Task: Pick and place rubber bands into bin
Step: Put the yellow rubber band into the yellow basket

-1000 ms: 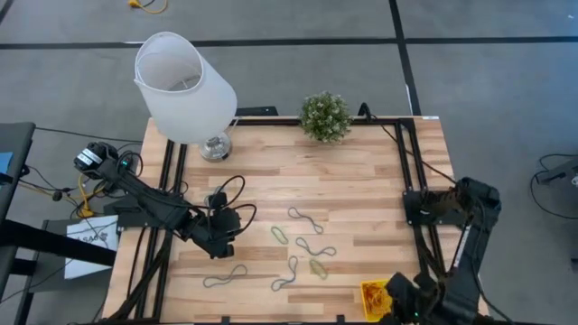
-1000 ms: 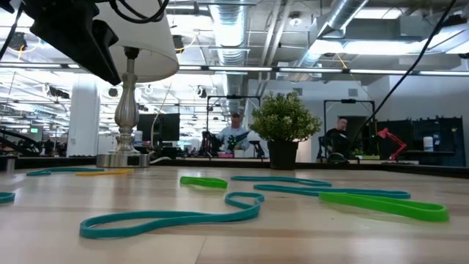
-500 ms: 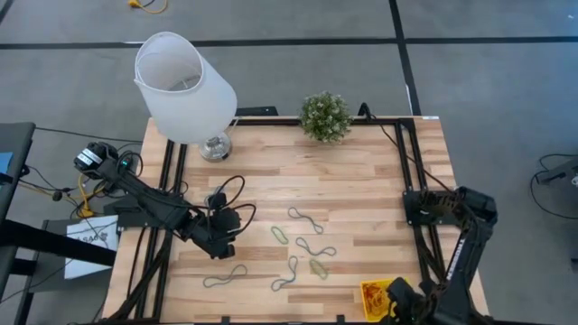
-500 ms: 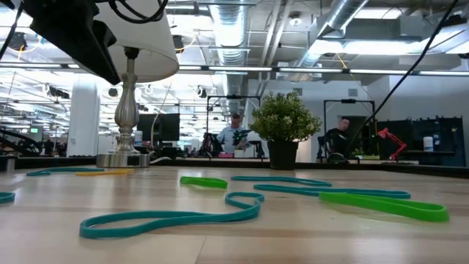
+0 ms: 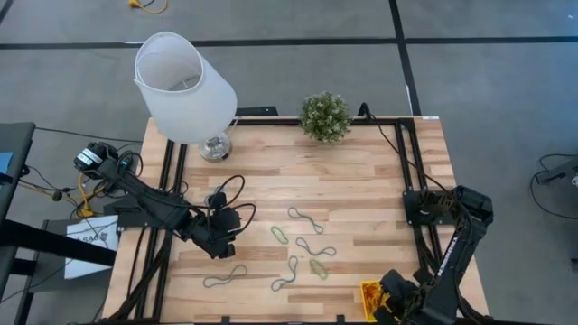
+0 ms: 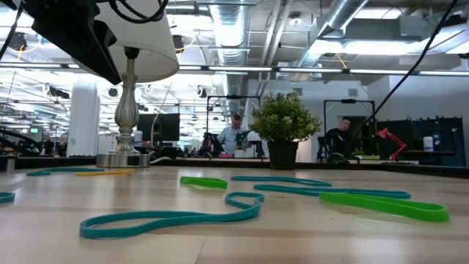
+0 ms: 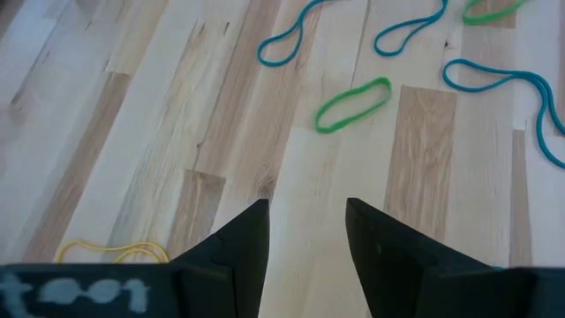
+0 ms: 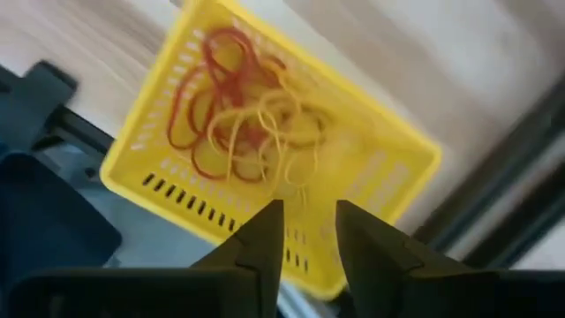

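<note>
Several rubber bands lie flat on the wooden table: two green ones [image 7: 353, 103] [image 5: 280, 235], grey-blue ones [image 5: 306, 219] [image 5: 315, 248] [image 5: 224, 277] and a yellow one [image 7: 115, 252]. My left gripper [image 7: 306, 212] [image 5: 221, 239] hovers open over bare wood, left of the bands. The yellow bin [image 5: 370, 296] [image 8: 371, 190] sits at the table's near right edge with red and yellow bands [image 8: 243, 115] tangled inside. My right gripper [image 8: 307, 212] [image 5: 386, 293] stands open just above the bin, with nothing between its fingers.
A lamp with a white shade [image 5: 183, 86] stands at the far left. A small potted plant [image 5: 325, 116] stands at the far middle. Black frame rails [image 5: 411, 171] run along both table sides. In the low view, teal [image 6: 168, 220] and green [image 6: 381, 204] bands lie in front.
My right arm has come down a little, bringing its gripper lower over the bin. The left arm and the bands on the table have stayed where they were.
</note>
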Tool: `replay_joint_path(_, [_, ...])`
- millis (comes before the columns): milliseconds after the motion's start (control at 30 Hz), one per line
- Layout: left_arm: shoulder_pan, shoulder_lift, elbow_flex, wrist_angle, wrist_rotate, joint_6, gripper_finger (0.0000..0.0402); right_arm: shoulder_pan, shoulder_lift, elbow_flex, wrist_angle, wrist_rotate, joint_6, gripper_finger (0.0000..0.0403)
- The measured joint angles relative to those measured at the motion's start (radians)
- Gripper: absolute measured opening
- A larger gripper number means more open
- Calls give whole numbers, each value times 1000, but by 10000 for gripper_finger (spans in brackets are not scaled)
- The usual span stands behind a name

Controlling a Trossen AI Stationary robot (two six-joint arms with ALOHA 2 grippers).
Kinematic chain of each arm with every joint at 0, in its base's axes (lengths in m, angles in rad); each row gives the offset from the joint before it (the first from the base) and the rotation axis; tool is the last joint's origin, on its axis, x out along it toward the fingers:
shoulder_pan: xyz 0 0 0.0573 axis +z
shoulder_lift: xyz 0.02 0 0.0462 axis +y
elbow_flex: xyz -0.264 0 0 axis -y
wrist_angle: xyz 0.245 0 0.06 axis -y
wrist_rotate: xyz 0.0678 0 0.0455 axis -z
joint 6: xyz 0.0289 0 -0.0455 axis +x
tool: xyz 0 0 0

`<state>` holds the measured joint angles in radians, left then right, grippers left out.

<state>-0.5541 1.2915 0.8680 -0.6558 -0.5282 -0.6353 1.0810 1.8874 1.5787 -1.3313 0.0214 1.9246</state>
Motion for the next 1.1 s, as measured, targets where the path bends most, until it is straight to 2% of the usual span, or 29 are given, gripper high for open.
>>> replay_joint_path(100, [0, 0, 0, 0, 0, 0, 142, -31, 0, 0, 5, 119, -91, 108])
replay_joint_path(200, [0, 0, 0, -1, 0, 1, 142, -77, 0, 0, 9, 281, -234, 107])
replay_joint_path(300, [0, 0, 0, -25, -3, 3, 142, -129, 0, 0, 12, 509, -435, 107])
replay_joint_path(400, [2, 0, 0, -68, -4, 4, 142, -204, -1, 0, 39, 748, -564, 108])
replay_joint_path(467, [2, 0, 0, -100, -3, 3, 142, -274, -1, 0, 92, 836, -594, 108])
replay_joint_path(567, [2, 0, 0, -131, -4, -30, 142, -387, -1, 0, 184, 851, -610, 109])
replay_joint_path(700, [2, 0, 0, -167, 6, -61, 141, -508, -1, 0, 283, 796, -793, 108])
replay_joint_path(767, [2, -5, 0, -241, 27, -66, 141, -549, -1, 0, 298, 793, -830, 107])
replay_joint_path(933, [3, -68, -7, -507, -37, -218, 141, -600, -6, 0, 168, 793, -831, 99])
replay_joint_path(1000, [3, -110, -39, -508, -53, -252, 141, -603, -6, 0, 110, 792, -808, 98])
replay_joint_path(1100, [3, -186, -134, -377, -28, -235, 141, -601, -6, 0, 71, 792, -804, 98])
